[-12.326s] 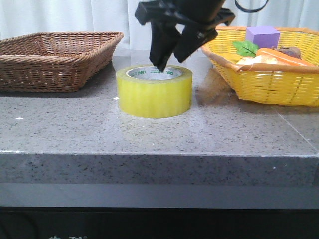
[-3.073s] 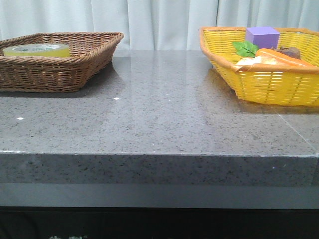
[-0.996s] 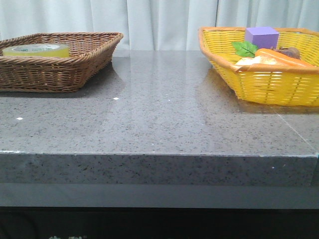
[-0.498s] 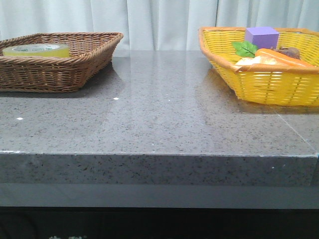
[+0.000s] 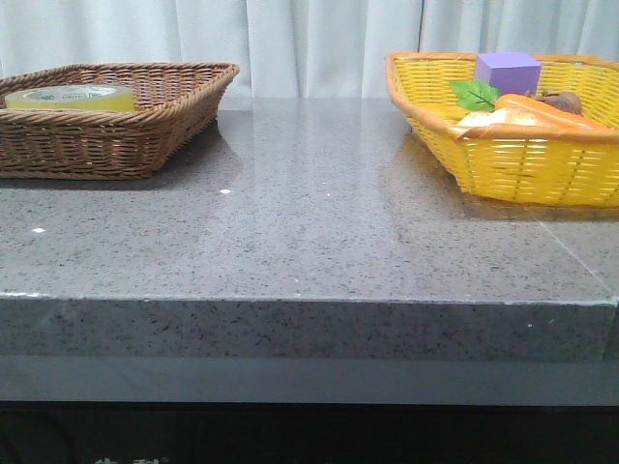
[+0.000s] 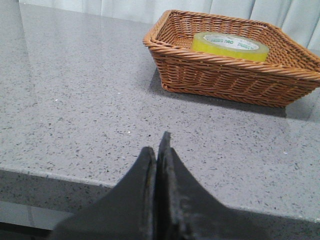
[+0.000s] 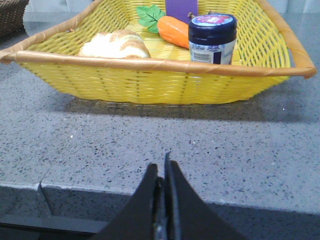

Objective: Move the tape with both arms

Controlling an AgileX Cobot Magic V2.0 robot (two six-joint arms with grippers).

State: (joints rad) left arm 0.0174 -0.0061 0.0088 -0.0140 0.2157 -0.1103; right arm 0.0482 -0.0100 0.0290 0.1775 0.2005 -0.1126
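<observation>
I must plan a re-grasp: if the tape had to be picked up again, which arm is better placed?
Probably the left: its claw, shut, faces the brown basket holding the tape. The right claw faces the yellow basket.

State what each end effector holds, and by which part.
Nothing. The left end effector and right end effector are shut and empty; the tape roll lies in the brown wicker basket.

The left gripper (image 6: 157, 150) has two glossy black fingers (image 6: 145, 170), broad below and narrowing to thin tips. The right gripper (image 7: 161, 167) has the same black, tapered fingers (image 7: 172, 185).
</observation>
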